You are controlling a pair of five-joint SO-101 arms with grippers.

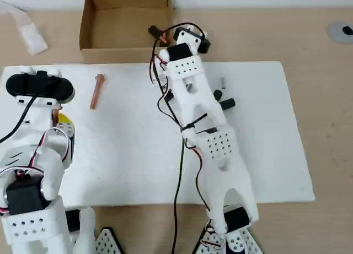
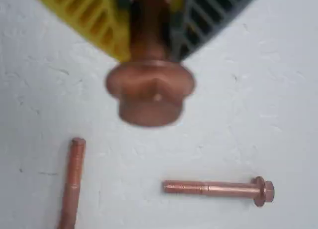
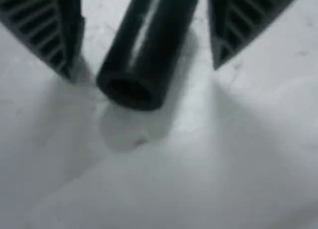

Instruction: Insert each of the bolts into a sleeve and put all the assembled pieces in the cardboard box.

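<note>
My left gripper (image 2: 151, 45) is clamped on a copper bolt (image 2: 149, 97) by its shank, head outward. My right gripper (image 3: 144, 70) stands open astride the black sleeve (image 3: 149, 40) on the white surface (image 3: 223, 164). I judge insertion is just beginning: next I close on the sleeve, lift it, and align its bore with the bolt.

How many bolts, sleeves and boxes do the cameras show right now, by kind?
Bolts: 4, one in the box and 3 in the left wrist view: held bolt in the left gripper, whole bolt, cut-off bolt, both lying.
Sleeves: 4, black sleeves.
Boxes: 1, cardboard box.
Total: 9.
</note>
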